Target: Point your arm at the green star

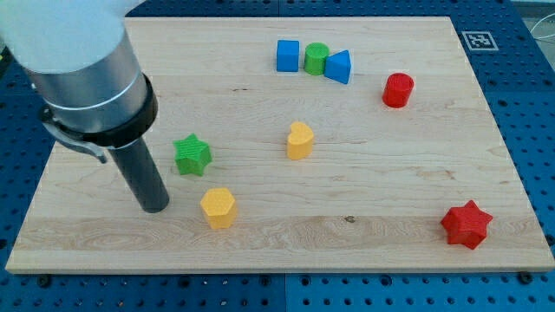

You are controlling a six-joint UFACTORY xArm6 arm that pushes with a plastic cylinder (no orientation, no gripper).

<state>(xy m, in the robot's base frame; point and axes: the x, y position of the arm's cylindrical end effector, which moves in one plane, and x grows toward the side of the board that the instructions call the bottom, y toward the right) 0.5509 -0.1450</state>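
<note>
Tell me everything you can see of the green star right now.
The green star is a small, matte, solid-looking block with blunt points, lying flat on the wooden board toward the view's left. Nothing touches it. My tip rests just to its lower left, apart from it. A yellow block sits just below it, also separate.

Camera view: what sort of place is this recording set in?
Probably a robotics lab bench: a wooden board lies on a blue perforated table, with a printed marker tag at the board's corner. Small blocks such as the green star dot it; my tip rests at the star's lower left.
</note>
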